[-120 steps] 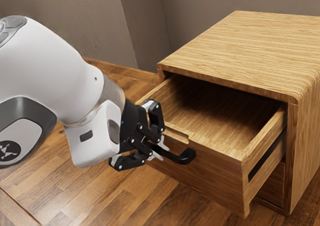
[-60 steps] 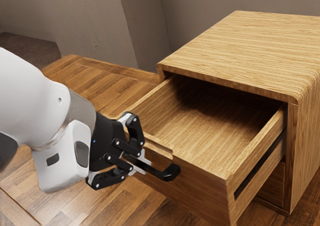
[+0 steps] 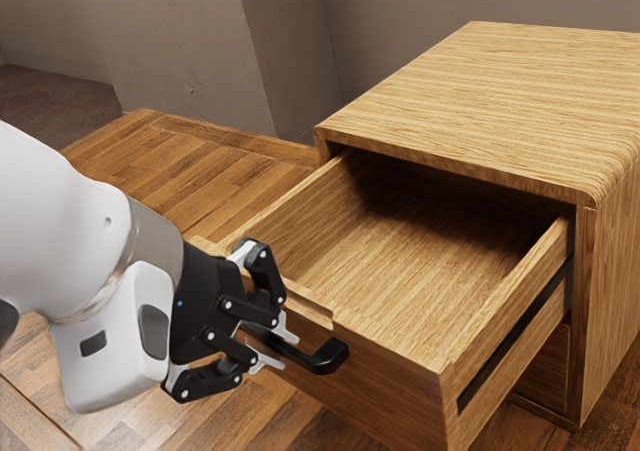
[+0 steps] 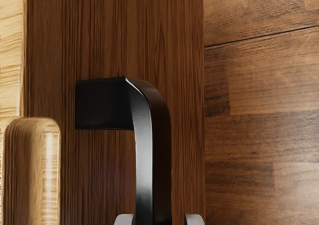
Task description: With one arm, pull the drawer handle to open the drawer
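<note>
A light wooden cabinet stands at the exterior view's right. Its upper drawer is pulled far out toward the exterior view's left, and its inside is bare wood. A black bar handle runs along the drawer's front. My black gripper is shut on the handle, with fingers on both sides of the bar. In the wrist view the black handle bends away from the dark drawer front and runs down toward my hand.
The cabinet rests on a wooden plank tabletop. A grey wall rises behind it. A lower drawer front shows under the open drawer. My white arm fills the lower left of the exterior view.
My hand has drawn back toward the exterior view's lower left with the handle in it, and the drawer has slid further out of the cabinet.
</note>
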Available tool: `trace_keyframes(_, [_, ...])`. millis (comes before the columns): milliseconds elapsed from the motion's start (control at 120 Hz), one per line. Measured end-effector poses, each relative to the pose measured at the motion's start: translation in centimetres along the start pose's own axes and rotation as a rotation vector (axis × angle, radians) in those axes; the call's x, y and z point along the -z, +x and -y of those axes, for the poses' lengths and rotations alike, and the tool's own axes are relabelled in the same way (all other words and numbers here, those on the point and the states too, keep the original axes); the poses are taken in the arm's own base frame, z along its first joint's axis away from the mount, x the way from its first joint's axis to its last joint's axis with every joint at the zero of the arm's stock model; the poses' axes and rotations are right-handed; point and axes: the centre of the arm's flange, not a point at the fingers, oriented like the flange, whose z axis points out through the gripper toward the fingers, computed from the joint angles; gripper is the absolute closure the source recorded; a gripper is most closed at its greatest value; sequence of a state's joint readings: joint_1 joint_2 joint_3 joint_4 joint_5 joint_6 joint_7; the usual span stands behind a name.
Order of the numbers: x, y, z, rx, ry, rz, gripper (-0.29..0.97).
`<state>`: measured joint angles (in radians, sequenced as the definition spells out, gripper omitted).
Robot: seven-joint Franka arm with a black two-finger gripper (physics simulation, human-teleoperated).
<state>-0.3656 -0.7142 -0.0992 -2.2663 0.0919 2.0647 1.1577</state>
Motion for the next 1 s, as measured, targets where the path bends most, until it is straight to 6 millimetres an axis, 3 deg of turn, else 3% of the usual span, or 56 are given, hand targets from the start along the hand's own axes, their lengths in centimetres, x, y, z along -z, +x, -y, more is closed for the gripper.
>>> trace_keyframes(158, [0.7,0.1,0.3,0.017,-0.016,-0.01,0.52])
trace_keyframes(292, [4.1,0.3,1.8,0.038,-0.008,-0.034,0.46])
trace_keyframes(417, [6.5,-0.6,6.3,0.086,-0.041,-0.037,0.43])
trace_keyframes(492, [7.2,-2.0,10.2,0.13,-0.078,-0.023,0.39])
trace_keyframes(642, [5.7,-5.6,16.3,0.224,-0.187,0.051,0.2])
trace_keyframes(717, [4.1,-8.3,18.0,0.281,-0.258,0.082,0.14])
trace_keyframes(825, [2.6,-10.8,18.6,0.335,-0.339,0.114,0.09])
trace_keyframes(1000, [2.1,-10.6,18.2,0.347,-0.402,0.12,0.04])
